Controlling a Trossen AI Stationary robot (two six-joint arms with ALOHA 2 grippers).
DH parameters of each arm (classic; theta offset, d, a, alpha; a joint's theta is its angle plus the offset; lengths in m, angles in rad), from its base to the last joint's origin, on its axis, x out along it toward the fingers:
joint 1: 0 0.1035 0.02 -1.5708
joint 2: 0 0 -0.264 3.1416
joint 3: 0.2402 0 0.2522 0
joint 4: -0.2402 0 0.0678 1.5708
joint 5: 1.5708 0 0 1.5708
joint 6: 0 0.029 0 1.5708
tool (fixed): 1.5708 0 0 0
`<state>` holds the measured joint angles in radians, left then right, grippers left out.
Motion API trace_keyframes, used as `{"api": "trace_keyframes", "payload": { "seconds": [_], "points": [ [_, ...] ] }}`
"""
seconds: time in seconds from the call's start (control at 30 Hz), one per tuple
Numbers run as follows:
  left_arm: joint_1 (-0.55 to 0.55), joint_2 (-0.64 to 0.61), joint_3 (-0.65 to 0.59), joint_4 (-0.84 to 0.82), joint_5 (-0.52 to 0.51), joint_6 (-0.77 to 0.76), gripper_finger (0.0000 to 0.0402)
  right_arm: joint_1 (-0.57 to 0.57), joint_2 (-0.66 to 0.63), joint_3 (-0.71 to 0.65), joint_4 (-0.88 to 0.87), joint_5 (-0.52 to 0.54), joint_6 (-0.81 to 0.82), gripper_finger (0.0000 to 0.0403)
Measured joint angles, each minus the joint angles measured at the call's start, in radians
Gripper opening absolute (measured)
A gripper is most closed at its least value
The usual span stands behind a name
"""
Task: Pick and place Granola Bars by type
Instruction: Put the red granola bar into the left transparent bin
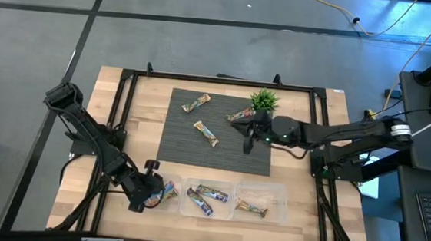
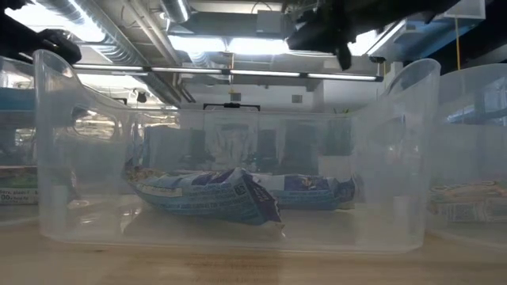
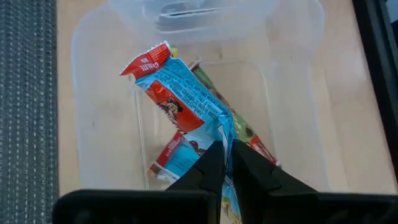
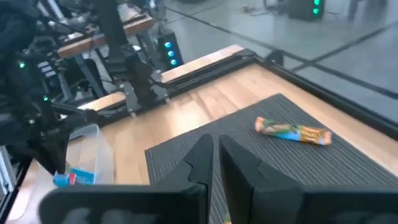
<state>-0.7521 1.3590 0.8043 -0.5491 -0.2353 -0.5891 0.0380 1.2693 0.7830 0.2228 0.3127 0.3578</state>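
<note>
Blue-wrapped granola bar (image 3: 180, 93) hung over the left bin (image 3: 93, 74), pinched at its crimped end by the left gripper (image 3: 227, 163); light, slippery foil probably handles best there. Right gripper (image 4: 216, 155) hovered closed above the mat (image 4: 273, 162).

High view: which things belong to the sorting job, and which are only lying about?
Job: three shiny wrapped granola bars on the dark grey ribbed mat; three clear plastic bins with bars; light-blue bar gripped by left tool at the left bin; right tool over the mat.
Lying about: small green potted plant; the mat.
</note>
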Motion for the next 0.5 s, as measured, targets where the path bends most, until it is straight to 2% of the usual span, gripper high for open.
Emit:
{"api": "trace_keyframes", "payload": {
  "seconds": [0.2, 0.5],
  "points": [
    [0.000, 0.034, 0.000, 0.000, 0.010, -0.025, 0.0020, -0.016, 0.087, 0.000, 0.083, -0.075, -0.021, 0.0032],
    [0.000, 0.116, 0.000, 0.007, 0.020, -0.037, 0.0020, -0.015, 0.198, 0.000, 0.154, -0.081, -0.043, 0.0034]
  ]
}}
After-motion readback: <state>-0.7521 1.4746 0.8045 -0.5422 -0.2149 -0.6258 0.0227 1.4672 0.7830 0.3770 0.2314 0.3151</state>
